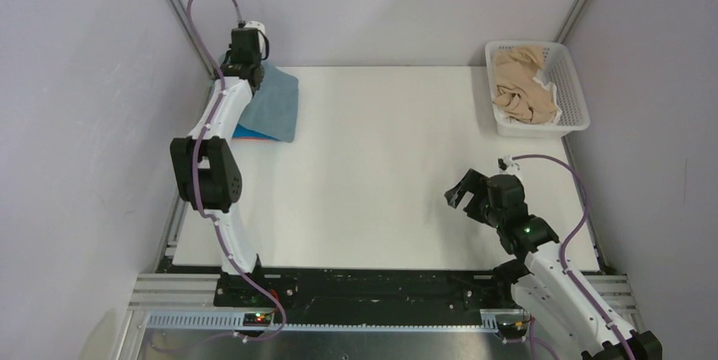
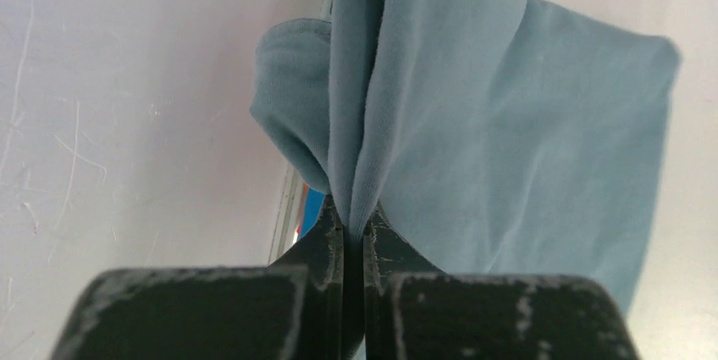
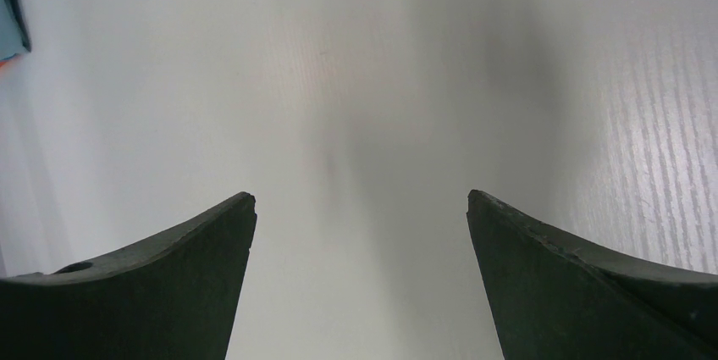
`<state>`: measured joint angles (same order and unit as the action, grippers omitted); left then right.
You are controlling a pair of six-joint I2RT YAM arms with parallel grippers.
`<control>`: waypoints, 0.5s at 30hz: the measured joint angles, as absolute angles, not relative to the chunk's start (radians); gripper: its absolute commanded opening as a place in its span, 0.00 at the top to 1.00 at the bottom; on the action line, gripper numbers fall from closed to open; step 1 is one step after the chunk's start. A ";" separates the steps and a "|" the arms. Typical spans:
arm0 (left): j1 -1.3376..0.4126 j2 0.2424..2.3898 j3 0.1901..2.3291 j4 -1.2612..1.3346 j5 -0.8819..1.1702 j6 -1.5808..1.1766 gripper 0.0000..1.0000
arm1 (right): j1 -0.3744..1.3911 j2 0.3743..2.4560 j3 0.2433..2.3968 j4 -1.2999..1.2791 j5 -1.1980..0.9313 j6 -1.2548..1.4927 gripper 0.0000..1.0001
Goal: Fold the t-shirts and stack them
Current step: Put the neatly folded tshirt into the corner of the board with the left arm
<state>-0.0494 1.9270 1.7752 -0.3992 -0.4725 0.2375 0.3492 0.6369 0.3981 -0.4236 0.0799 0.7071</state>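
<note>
Top external view: the left arm reaches to the far left corner of the table (image 1: 381, 174), and the left gripper (image 1: 246, 59) sits at the top of the grey-blue tee (image 1: 278, 99). The tee spreads from the gripper toward the near side. Its near edge lies over a blue tee (image 1: 251, 132), of which only a strip shows at the table's left edge. From this height I cannot tell how the jaws stand.

The beige tees (image 1: 521, 89) lie crumpled in a white basket (image 1: 577, 97) at the far right corner, well apart from both arms. The right gripper (image 1: 464, 195) hovers over bare table on the near right, jaws spread and with no cloth in them.

Left wrist view: the two black fingers (image 2: 326, 246) are pressed together on a fold of the grey-blue tee, and a thin pleat of cloth runs out from between them. Most of the tee fans out to the right against the white surface, and a rolled hem or sleeve bulges to the left of the pleat. A small patch of the blue tee shows just left of the fingertips, beside a metal rail.

Right wrist view: both fingers (image 3: 169, 292) stand wide apart with only white table between and beyond them. At the upper left edge a sliver of grey-blue cloth shows, with a trace of orange (image 3: 5, 57) below it that is too small to identify.
</note>
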 measured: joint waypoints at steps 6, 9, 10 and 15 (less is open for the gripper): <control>0.033 2.015 1.809 -0.400 -0.464 0.247 1.00 | 0.349 0.637 0.398 -0.439 0.102 0.707 0.01; 0.062 2.057 1.839 -0.401 -0.459 0.252 1.00 | 0.349 0.637 0.398 -0.442 0.112 0.707 0.01; 0.072 2.069 1.849 -0.402 -0.458 0.253 1.00 | 0.349 0.637 0.398 -0.444 0.118 0.707 0.01; 0.101 2.121 1.897 -0.405 -0.448 0.250 0.93 | 0.349 0.638 0.398 -0.451 0.136 0.708 0.01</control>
